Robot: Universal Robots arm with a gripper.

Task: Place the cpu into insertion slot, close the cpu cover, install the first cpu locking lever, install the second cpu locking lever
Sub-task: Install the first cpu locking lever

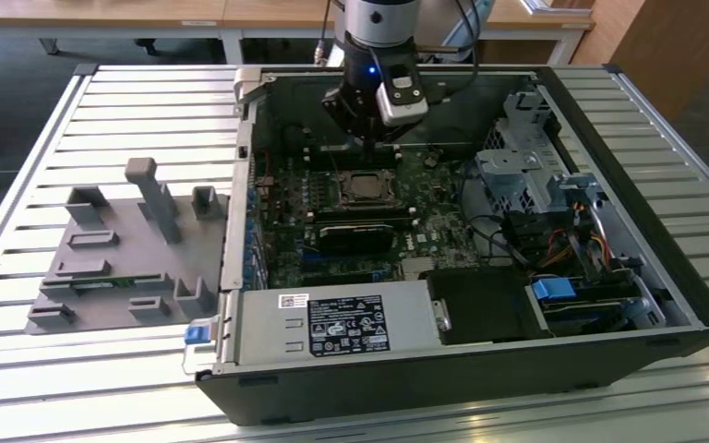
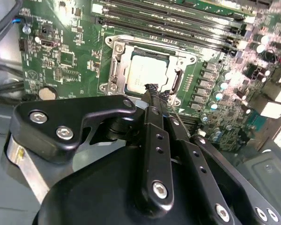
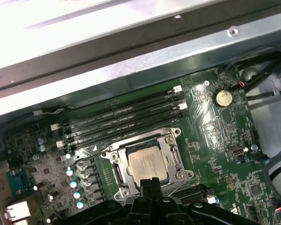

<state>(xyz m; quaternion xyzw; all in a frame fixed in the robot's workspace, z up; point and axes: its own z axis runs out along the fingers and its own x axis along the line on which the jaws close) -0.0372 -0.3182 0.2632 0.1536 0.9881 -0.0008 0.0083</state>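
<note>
Standing at the exterior view's left on the slatted worktop [image 1: 34,138] is a grey moulded fixture [image 1: 108,268] with upright posts. Just beside it, toward the exterior view's right, lies an open black computer case [image 1: 453,388], with a silver power supply box [image 1: 330,323] along its near wall. The green motherboard [image 1: 293,212] lies flat inside.

The cpu [image 1: 361,187] [image 2: 147,70] [image 3: 146,161] sits in the insertion slot [image 2: 126,77] near the board's middle, its pale metal top showing. The cpu cover [image 2: 113,70] [image 3: 173,154] lies down flat around it, framing the chip through its cut-out. Long black memory slots [image 3: 122,117] run just beside the socket.

The claw [image 1: 373,143] [image 2: 152,89] [image 3: 150,182] hangs over the socket with its two black fingers drawn together. Their tips are a little above the cover, and they do not touch it.

At the exterior view's right, a metal drive cage [image 1: 527,166] and coloured cables fill the case's end.
</note>
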